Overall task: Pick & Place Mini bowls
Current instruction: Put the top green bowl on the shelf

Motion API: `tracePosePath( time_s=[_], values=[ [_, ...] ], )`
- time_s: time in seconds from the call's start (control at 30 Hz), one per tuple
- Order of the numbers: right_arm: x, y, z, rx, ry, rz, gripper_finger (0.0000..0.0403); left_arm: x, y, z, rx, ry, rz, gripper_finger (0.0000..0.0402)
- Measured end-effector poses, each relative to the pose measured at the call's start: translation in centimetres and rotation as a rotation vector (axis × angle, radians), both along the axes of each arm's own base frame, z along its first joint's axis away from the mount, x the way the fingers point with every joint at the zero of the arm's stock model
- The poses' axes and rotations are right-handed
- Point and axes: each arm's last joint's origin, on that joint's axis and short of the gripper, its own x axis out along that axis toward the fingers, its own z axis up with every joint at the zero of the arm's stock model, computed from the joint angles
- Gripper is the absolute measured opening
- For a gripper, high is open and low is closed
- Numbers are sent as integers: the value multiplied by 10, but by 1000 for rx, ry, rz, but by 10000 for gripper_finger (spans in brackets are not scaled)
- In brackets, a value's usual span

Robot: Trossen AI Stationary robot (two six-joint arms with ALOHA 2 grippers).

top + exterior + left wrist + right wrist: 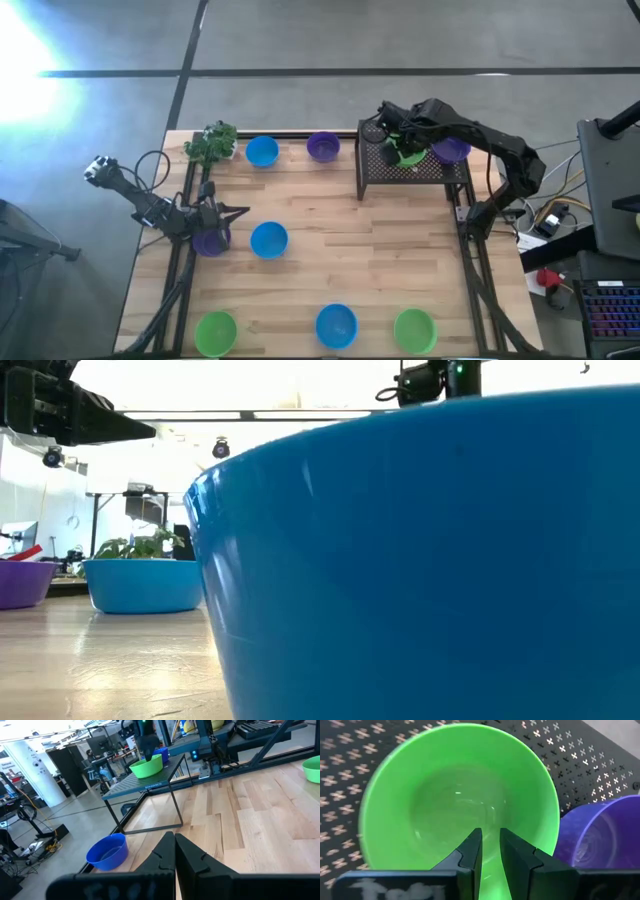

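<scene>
Mini bowls lie spread over the wooden table [330, 230]. My right gripper [490, 847] reaches over the black perforated rack [415, 172] and is part open over a green bowl [455, 795], also visible as the green bowl [408, 155]. A purple bowl [452, 150] stands on the rack right beside it. My left gripper [175, 845] is shut and empty. It hovers near the table's left edge, next to a purple bowl [210, 241] and a blue bowl [268, 240]. My right gripper does not hold the green bowl; both fingertips are over the bowl's inside, with no wall between them. The fingers come from above, slanting. The bowl is upright on the rack top.
On the table stand a blue bowl [262, 151] and a purple bowl [322, 146] near the far edge. Green bowls [215, 330] [414, 328] and a blue bowl [336, 325] stand at the near edge. A leafy plant [212, 143] occupies the far left corner. Bare wood lies mid-table.
</scene>
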Motion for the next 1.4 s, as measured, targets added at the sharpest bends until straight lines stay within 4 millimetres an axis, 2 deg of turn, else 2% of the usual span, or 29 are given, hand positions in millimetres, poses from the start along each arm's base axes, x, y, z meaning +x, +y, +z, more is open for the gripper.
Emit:
tracePosePath(
  time_s=[0.47, 1.07, 1.4],
  values=[
    [-4, -4, -2, -123, 93, -14, 63, 0, 0, 0, 0, 0, 0, 0],
    [-4, -4, -2, -145, 108, -18, 63, 0, 0, 0, 0, 0, 0, 0],
    [-7, -5, -13, -171, 172, -17, 63, 0, 0, 0, 0, 0, 0, 0]
  ],
)
